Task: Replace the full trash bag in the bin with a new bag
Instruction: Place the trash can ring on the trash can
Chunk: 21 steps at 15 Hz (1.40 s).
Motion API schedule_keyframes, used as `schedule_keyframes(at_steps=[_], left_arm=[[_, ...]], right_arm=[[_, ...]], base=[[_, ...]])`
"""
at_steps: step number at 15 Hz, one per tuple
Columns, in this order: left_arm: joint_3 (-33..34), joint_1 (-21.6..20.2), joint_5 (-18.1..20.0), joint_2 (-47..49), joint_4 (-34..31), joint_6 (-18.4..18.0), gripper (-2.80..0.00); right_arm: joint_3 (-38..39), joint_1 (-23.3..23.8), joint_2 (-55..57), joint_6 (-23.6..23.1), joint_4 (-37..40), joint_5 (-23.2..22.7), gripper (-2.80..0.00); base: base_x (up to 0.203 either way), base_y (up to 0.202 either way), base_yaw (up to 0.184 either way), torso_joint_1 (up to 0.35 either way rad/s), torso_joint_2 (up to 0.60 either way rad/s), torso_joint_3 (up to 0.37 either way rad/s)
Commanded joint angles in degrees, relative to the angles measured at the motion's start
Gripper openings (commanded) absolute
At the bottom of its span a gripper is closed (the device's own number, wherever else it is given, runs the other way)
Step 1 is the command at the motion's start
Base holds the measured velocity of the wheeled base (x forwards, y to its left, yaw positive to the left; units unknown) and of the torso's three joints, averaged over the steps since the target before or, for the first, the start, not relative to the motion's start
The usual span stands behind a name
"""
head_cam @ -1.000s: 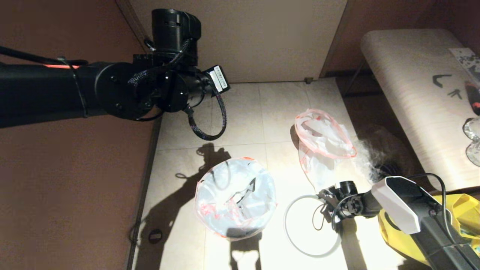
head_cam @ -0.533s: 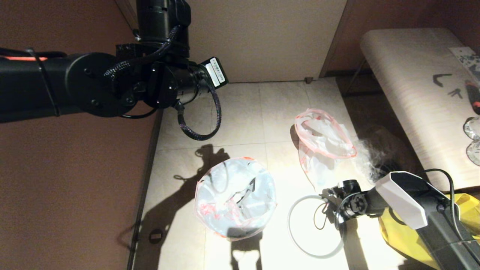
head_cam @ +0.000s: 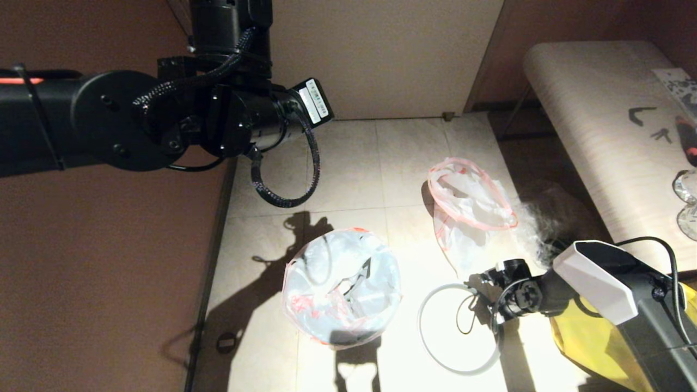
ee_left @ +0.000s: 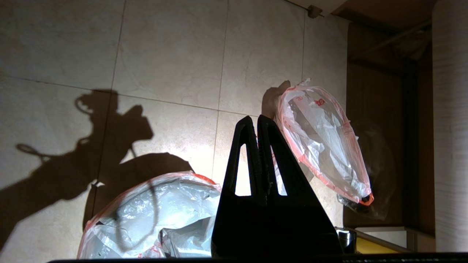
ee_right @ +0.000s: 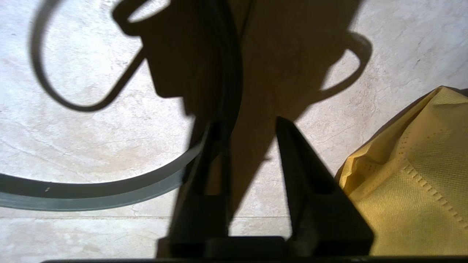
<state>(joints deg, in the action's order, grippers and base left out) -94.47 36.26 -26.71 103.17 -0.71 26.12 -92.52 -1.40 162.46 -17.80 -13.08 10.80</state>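
The bin (head_cam: pixel 348 338) stands mid-floor, almost hidden by the full trash bag (head_cam: pixel 342 286) whose red-hemmed mouth drapes over its top; the same bag (ee_left: pixel 146 215) also shows in the left wrist view. The bin's grey hoop (head_cam: pixel 420 332) lies flat on the tiles to its right. My right gripper (head_cam: pixel 478 294) sits low at the hoop's right edge, open (ee_right: pixel 248 124), with the hoop (ee_right: pixel 91 190) running past one finger (ee_right: pixel 215 153). The new bag (head_cam: pixel 468 201), limp with a pink hem, stands on the floor behind. My left gripper (ee_left: pixel 257 120) hangs high above the floor, shut and empty.
A big yellow bag (head_cam: pixel 593 337) lies right beside the right arm. A crinkly clear bag (head_cam: pixel 536 234) sits next to the new bag. A pale bench (head_cam: pixel 599 136) runs along the right. A brown wall (head_cam: pixel 109 283) closes off the left side.
My right gripper has opened and let go of the hoop, after nudging it slightly right. The left arm has lifted up and drawn back to the left.
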Motion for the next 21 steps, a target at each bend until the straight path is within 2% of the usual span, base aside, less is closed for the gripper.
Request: schedule_keyframes(at_steps=[1, 6, 8, 9, 13, 16, 21], left_arm=[[-0.01, 0.04, -0.18, -0.22, 0.0, 0.15, -2.8], [0.16, 0.13, -0.18, 0.45, 0.0, 0.15, -2.8], [0.21, 0.13, -0.18, 0.37, 0.09, 0.15, -2.8], [0.16, 0.21, -0.18, 0.45, 0.09, 0.15, -2.8], [0.34, 0.17, -0.27, -0.58, 0.09, 0.15, -2.8], [0.34, -0.39, -0.21, -1.84, 0.02, 0.15, -2.8], [0.41, -0.42, -0.18, -2.41, 0.0, 0.15, -2.8]], right_arm=[[-2.38, 0.0, 2.11, -0.13, -0.16, 0.01, 0.0], [-11.76, 0.0, 8.23, -0.13, -0.04, 0.01, 0.0], [-12.67, -0.06, 9.27, -0.22, -0.02, 0.01, 0.0], [-13.37, -0.09, 9.91, -0.22, -0.09, 0.01, -2.8], [-14.45, 0.13, 11.32, -0.88, 0.84, 0.19, -2.8], [-16.27, 0.61, 12.61, -1.54, 4.6, 0.27, -2.8], [-14.78, 0.61, 10.48, -0.51, 5.49, 0.43, -2.8]], base=[[0.0, 0.0, 0.0, 0.0, 0.0, 0.0], [0.0, 0.0, 0.0, 0.0, 0.0, 0.0], [0.0, 0.0, 0.0, 0.0, 0.0, 0.0], [0.0, 0.0, 0.0, 0.0, 0.0, 0.0], [0.0, 0.0, 0.0, 0.0, 0.0, 0.0], [0.0, 0.0, 0.0, 0.0, 0.0, 0.0], [0.0, 0.0, 0.0, 0.0, 0.0, 0.0]])
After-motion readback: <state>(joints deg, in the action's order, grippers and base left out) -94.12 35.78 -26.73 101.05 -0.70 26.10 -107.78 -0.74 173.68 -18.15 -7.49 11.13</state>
